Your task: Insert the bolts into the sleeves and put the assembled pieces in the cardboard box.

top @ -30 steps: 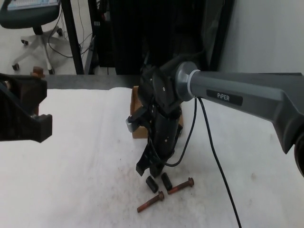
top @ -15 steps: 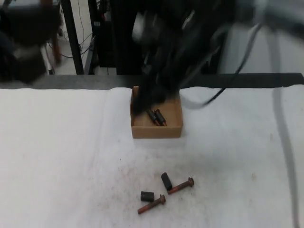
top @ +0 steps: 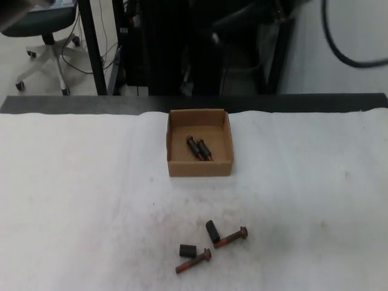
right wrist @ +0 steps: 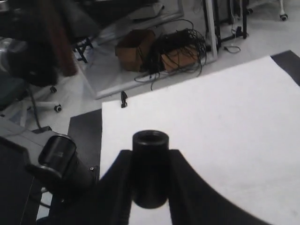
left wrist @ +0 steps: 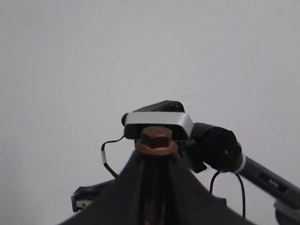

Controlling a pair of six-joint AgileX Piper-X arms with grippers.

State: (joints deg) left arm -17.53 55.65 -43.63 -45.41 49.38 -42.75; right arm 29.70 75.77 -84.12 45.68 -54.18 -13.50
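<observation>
High view, white desk (top: 73, 200), office chair (top: 42, 30) behind, cardboard box (top: 200, 168) holding two assembled pieces (top: 199, 148), two loose bolts (top: 194, 261) and two loose sleeves (top: 212, 231) in front of it, left wrist view, left jaws clenched on a rusty bolt (left wrist: 156, 140), right wrist view, right jaws grasping a black sleeve (right wrist: 150, 168).

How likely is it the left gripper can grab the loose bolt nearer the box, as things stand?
Probably not as is. The left gripper is shut on a bolt, so its fingers aren't free. The loose bolt itself lies in the open on the cloth, with nothing over it.
</observation>
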